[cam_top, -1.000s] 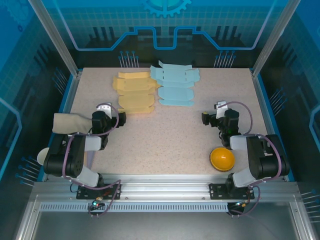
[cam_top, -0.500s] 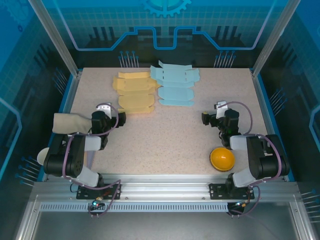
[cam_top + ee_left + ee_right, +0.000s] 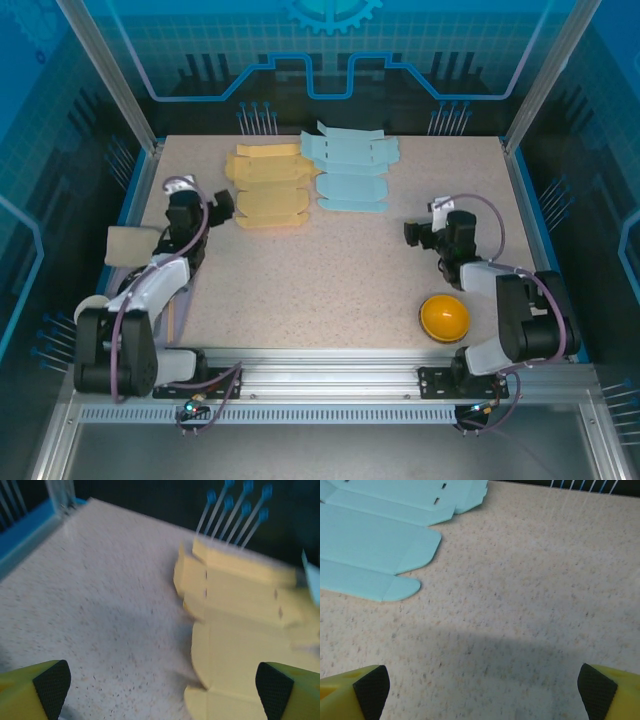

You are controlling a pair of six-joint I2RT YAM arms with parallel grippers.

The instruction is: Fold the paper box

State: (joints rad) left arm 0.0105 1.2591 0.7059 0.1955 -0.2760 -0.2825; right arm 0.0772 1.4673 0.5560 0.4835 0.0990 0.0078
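Yellow and black-padded, the left gripper (image 3: 222,207) stands spread wide and grips nothing. It hovers just beside the left edge of the yellow paper box (image 3: 268,186), which lies flat and unfolded on the far part of the table (image 3: 340,280). The right gripper (image 3: 412,235) is released too and empty, near the closest corner of the light blue paper box (image 3: 350,172), which is also flat and lies just beside the yellow one. An orange bowl (image 3: 444,317) sits close to the right arm.

Matt yellow paper box (image 3: 268,190), rough speckled table (image 3: 330,270)
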